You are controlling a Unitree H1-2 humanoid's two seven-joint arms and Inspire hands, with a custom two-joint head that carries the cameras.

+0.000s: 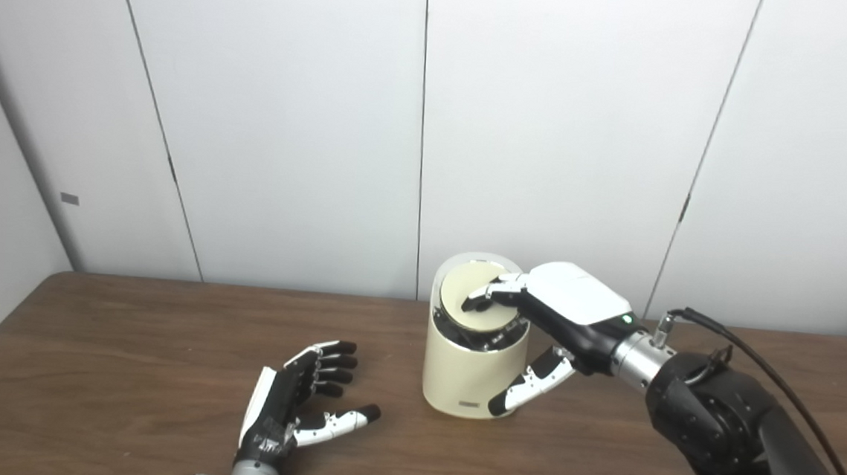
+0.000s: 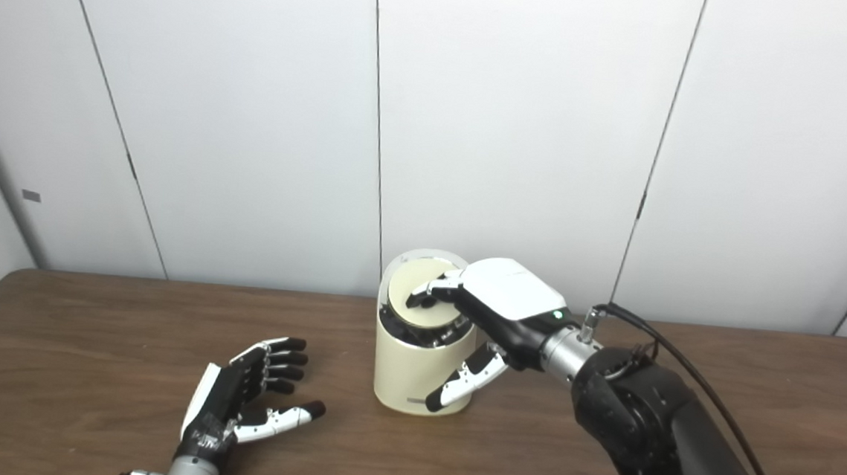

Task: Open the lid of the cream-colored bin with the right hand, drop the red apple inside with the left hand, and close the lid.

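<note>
Big pale grey panelled wall (image 1: pixel 550 127) fills the whole upper half of the frame, split by thin dark vertical seams. Below it, the dark brown wood-grain surface (image 1: pixel 125 351) runs across the bottom half.

Next biggest thing is the bulky black right arm (image 1: pixel 737 446) coming in from the lower right corner, with a black cable looping over it. Its right robot hand (image 1: pixel 545 313), white-backed with black and white fingers, reaches to the centre of the frame and sits on top of the cream-colored cylindrical bin (image 1: pixel 470 367). The fingers (image 1: pixel 490 296) are pressed onto the round cream lid (image 1: pixel 473 293), which is tilted inward so a dark gap shows below it. The thumb (image 2: pixel 462 380) hangs down spread apart from them, in front of the bin's right side, so the robot hand is pushing rather than clasping anything.

The bin stands upright just right of centre, near the back edge of the surface.

Lower left of centre, the left robot hand (image 1: pixel 300 400) hovers palm-sideways above the surface, fingers spread, holding nothing, well apart from the bin.

Can't see the red apple in either view.
</note>
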